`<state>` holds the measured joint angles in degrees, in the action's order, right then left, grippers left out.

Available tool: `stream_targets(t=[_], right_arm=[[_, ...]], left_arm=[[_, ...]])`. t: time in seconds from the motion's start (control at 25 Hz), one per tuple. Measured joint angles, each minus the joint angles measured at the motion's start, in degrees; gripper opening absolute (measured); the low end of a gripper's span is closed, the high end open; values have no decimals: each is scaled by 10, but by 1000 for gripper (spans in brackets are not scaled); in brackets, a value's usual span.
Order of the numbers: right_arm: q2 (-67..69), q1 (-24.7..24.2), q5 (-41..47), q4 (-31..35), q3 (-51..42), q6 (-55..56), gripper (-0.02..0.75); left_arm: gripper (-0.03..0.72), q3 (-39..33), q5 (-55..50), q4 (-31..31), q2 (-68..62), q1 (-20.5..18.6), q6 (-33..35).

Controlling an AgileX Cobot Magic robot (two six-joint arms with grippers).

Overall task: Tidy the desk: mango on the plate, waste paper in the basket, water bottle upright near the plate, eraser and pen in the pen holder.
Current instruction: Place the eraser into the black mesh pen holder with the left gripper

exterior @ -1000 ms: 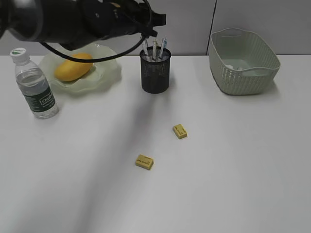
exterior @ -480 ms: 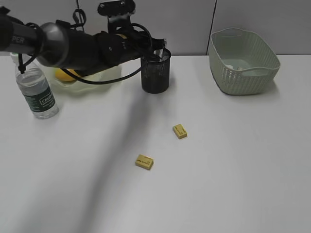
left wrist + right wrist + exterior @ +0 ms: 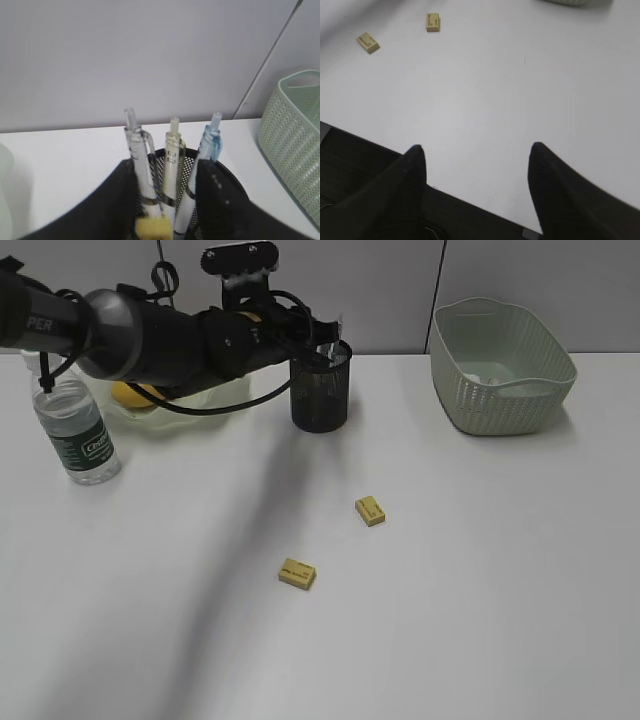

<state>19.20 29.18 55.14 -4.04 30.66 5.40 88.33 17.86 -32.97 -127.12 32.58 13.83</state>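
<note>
My left gripper is at the mouth of the black mesh pen holder, jaws open either side of three pens. A yellow eraser sits low between the jaws, narrower than the gap. Two more yellow erasers lie on the white desk. The mango on the ruffled plate is mostly hidden by my left arm. The water bottle stands upright left of the plate. My right gripper is open and empty over the desk's near edge.
The woven basket stands at the back right with a white scrap inside; its side shows in the left wrist view. A grey partition wall runs behind the desk. Both loose erasers show in the right wrist view.
My left arm came down from above onto the pen holder's mouth, covering the mango. In the last half second it has hardly moved. The loose erasers have not moved.
</note>
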Motion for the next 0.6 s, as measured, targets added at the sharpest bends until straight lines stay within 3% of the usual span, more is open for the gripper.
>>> stream_targets(t=[0.16,0.44,0.6], right_arm=[[0,0,0,0,0,0,510],[0,0,0,0,0,0,510],[0,0,0,0,0,0,510]], left_arm=[[368,0,0,1,0,0,0],[380,0,-13,4,12,6,-1],[382,0,-52,45,49,6,-1]])
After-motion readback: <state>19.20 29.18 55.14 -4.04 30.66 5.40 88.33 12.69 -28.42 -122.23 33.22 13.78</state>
